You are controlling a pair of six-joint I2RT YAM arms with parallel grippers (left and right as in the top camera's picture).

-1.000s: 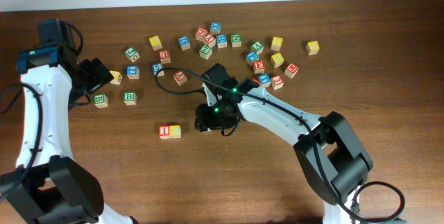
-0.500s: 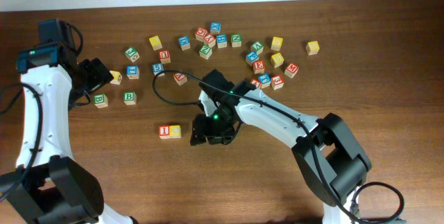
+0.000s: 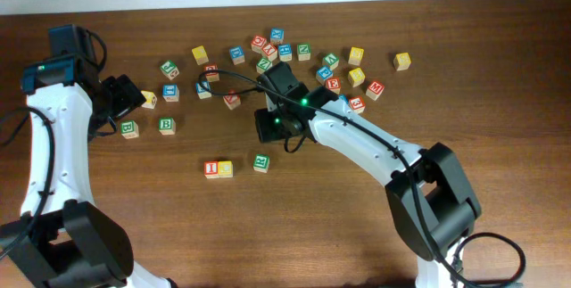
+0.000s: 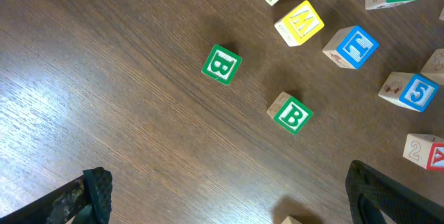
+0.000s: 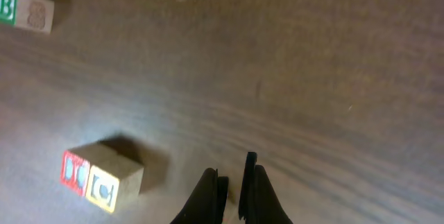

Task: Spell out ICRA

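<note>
The red I cube (image 3: 211, 168) and the yellow C cube (image 3: 225, 168) sit side by side, touching, at the front middle of the table; the right wrist view shows the I cube (image 5: 75, 172) and the C cube (image 5: 104, 188) at lower left. The green R cube (image 3: 261, 162) rests to their right, a gap away from C. A red cube that looks like the A (image 3: 232, 101) lies farther back, and its edge shows as the A cube (image 4: 424, 152). My right gripper (image 3: 266, 132) (image 5: 232, 182) hangs behind the R cube, shut and empty. My left gripper (image 3: 129, 101) (image 4: 236, 210) is open, empty, high at the left.
Several loose letter cubes lie scattered along the back, from a yellow one (image 3: 200, 54) to another yellow one (image 3: 402, 61). Two green B cubes (image 4: 222, 64) (image 4: 291, 113) sit under my left gripper, with a yellow M cube (image 4: 300, 23) beyond.
My right gripper has let go of the R cube to the right of C, pulled back toward the scattered cubes and shut. The left arm has not moved.
</note>
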